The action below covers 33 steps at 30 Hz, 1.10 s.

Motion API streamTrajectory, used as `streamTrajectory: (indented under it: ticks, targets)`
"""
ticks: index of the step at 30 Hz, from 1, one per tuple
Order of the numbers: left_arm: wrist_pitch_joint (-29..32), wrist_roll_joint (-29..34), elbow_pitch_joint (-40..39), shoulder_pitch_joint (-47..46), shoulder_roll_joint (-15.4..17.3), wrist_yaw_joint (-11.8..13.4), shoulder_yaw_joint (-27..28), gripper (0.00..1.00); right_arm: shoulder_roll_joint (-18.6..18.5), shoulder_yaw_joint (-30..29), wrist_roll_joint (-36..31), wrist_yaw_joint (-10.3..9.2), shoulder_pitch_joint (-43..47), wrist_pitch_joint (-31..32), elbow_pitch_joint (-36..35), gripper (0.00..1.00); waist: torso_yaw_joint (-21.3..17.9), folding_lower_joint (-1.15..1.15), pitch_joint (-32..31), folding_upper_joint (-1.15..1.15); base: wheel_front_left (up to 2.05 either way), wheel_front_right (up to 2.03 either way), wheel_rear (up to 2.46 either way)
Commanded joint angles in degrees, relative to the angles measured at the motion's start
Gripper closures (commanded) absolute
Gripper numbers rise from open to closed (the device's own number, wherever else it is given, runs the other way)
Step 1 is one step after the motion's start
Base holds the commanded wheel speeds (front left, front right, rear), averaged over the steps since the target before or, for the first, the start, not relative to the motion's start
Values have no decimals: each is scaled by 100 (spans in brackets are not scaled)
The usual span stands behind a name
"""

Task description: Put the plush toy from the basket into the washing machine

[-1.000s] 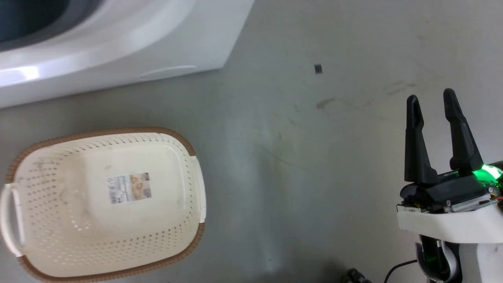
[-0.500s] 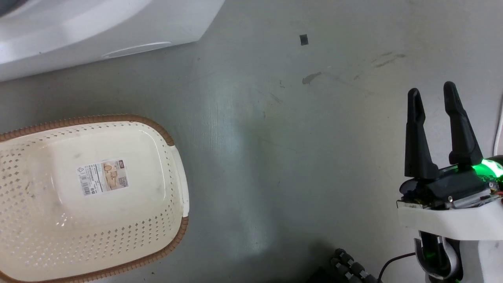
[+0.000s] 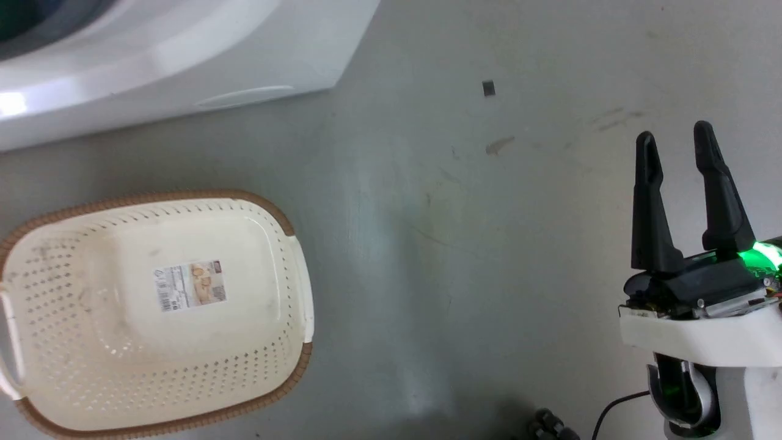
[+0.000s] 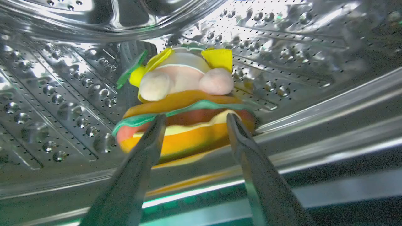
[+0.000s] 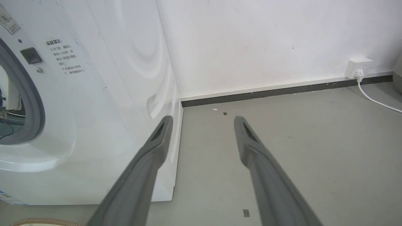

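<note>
Grey floor (image 3: 458, 244) in the head view carries the basket (image 3: 55, 305) beside the washing machine (image 3: 183, 61). The right gripper (image 3: 674, 131) waits with fingers apart, holding nothing.

In the left wrist view, the left gripper (image 4: 195, 115) is spread inside the drum (image 4: 47, 94). The plush toy (image 4: 185, 106) sits just beyond its tips, probably released.

The right wrist view shows the porthole (image 5: 31, 103), the way in.

The washing machine (image 3: 183, 55) has a glossy white casing and a shiny perforated steel drum (image 4: 62, 81). The plush toy (image 4: 185, 94) is soft cloth. The basket (image 3: 73, 342) is matt perforated plastic.
</note>
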Motion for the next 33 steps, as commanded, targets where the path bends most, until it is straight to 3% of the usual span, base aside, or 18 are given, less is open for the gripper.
streamTrajectory:
  ticks: [1,12,18,26,33]
  targets:
    - [-315,-43,38,231,-105,-23,-104,0,-1,-37,-85,3,-52,-25,41,0,156,-1,-359,0,0,0,0]
    - [-2456,-548,-87,1656,-977,-4,-158,0,-1,-207,-553,3,357,-25,295,0,752,-1,-2001,0,0,0,0]
    - [-3072,-649,-468,2577,-1291,162,-172,0,-1,-246,-706,3,707,-25,402,0,1038,-1,-2702,0,0,0,0]
    - [-3333,-906,-1937,4416,-1485,692,136,0,-1,-268,-816,3,1182,-25,498,0,1339,-1,-3493,0,0,0,0]
    - [-3353,-904,-3354,6175,-1557,1318,374,0,-1,-217,-838,3,1478,-25,570,0,1466,-1,-3896,0,0,0,0]
